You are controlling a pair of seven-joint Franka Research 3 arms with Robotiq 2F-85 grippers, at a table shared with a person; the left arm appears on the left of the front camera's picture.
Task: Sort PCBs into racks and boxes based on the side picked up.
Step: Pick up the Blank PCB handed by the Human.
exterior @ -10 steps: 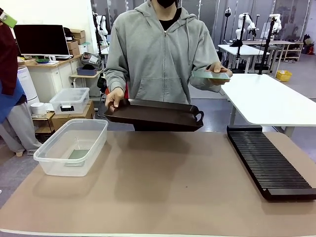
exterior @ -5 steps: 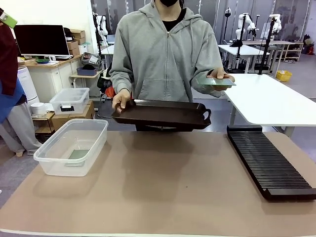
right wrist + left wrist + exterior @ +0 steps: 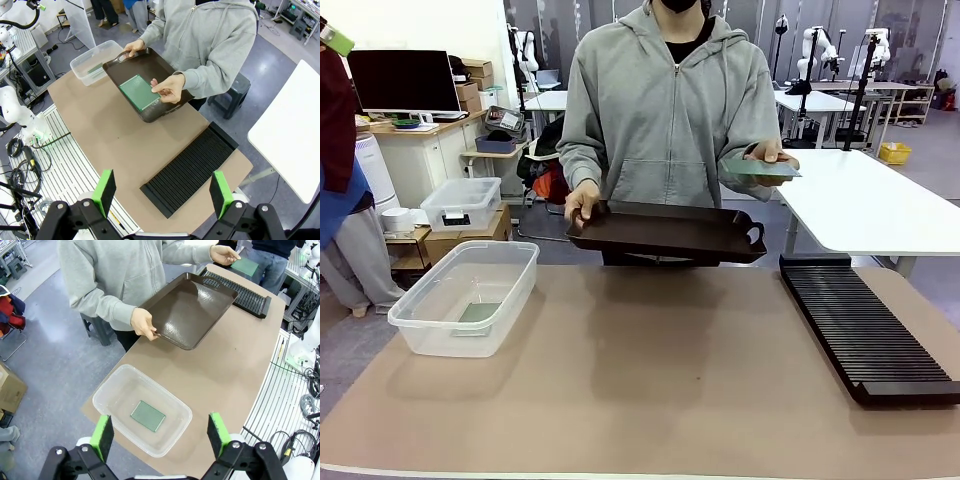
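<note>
On tan tabletop (image 3: 650, 390), clear tub (image 3: 516, 290), black rack (image 3: 865, 335); white tables (image 3: 865, 205) beyond.

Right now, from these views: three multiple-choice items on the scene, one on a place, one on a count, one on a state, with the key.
1. Where does the PCB that nobody holds lie? A. in the clear tub B. in the black rack C. on the table
2. How many PCBs are in sight? A. one B. two C. four
3. How is the brown tray? A. flat on the table B. held up by a hand C. standing in the tub

Key:
1 A: the green board lies on the tub's floor; the black rack carries none.
2 B: that one plus the second PCB, in the person's other hand.
3 B: the hand grips the tray's rim, and the tray hangs tilted above the table.
</note>
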